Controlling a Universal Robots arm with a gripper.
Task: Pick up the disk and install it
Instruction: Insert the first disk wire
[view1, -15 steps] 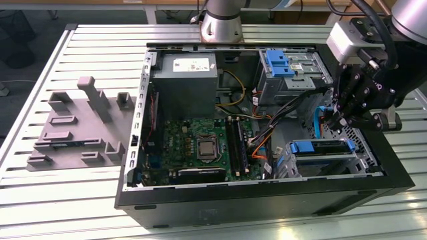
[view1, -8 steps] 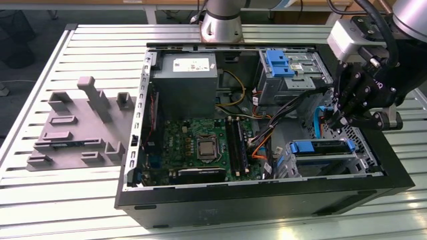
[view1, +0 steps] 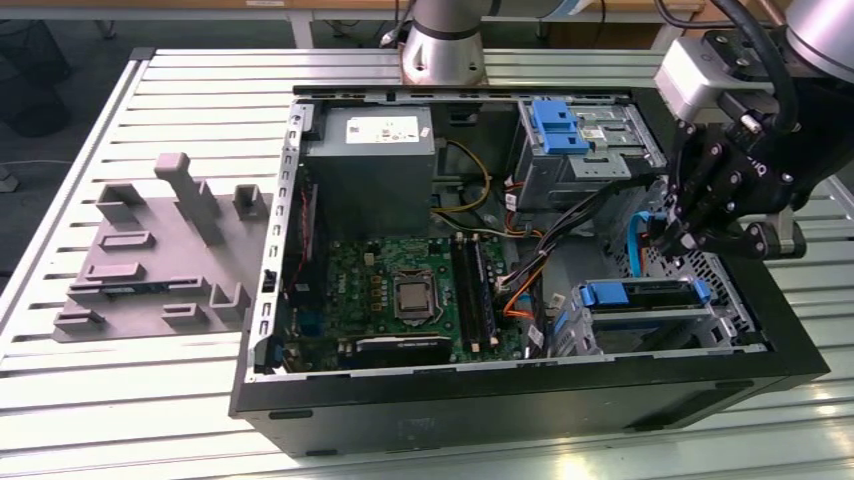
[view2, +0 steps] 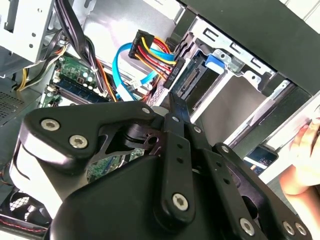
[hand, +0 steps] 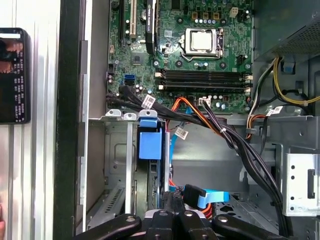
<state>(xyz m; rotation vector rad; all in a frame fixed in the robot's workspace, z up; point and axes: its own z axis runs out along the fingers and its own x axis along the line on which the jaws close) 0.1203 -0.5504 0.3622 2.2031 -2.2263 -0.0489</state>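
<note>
Slatted table (view1: 174, 90) bears an open computer case (view1: 534, 395). Pressed together, empty, the gripper (view1: 667, 238) hangs among cables (view1: 630, 232) by its wall, near the caged disk (view1: 641, 294).

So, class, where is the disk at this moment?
The disk sits in the metal drive cage on the exterior view's right of the open computer case, just below the gripper.

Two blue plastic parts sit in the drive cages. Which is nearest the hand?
The blue part at the exterior view's lower right, just below the hand; the other blue part sits further up, near the power supply.
</note>
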